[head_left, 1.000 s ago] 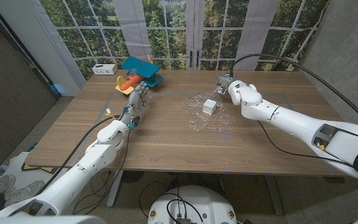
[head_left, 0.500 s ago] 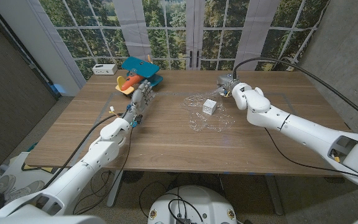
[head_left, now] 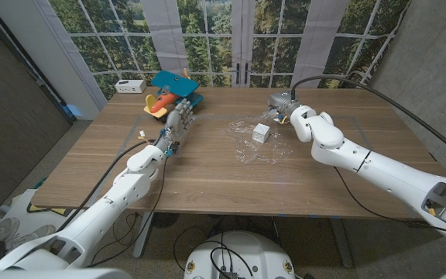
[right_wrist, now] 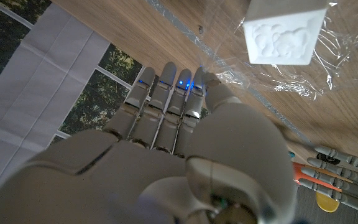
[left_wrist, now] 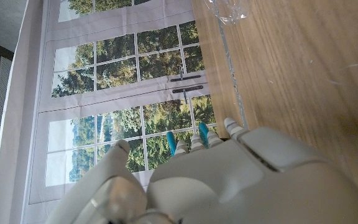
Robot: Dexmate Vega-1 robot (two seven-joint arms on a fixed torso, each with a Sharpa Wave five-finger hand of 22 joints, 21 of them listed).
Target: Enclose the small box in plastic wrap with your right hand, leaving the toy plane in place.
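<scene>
Wooden table (head_left: 207, 167) is carrying everything. Clear plastic wrap (head_left: 258, 143) is lying crumpled near its middle, the small white box (head_left: 261, 132) sitting on it. At ten o'clock from the box, the toy plane (head_left: 173, 89) is resting near the far edge. The left hand (head_left: 178, 120) is touching the plane's near side, fingers straight, holding nothing. The right hand (head_left: 279, 107) is hovering at two o'clock from the box, fingers together at the wrap's edge, pinching it.

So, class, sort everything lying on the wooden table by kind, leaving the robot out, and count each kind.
Boxes: 2 (small white box, white box at the far corner)
Toy planes: 1
Plastic wrap sheets: 1
Total: 4
</scene>
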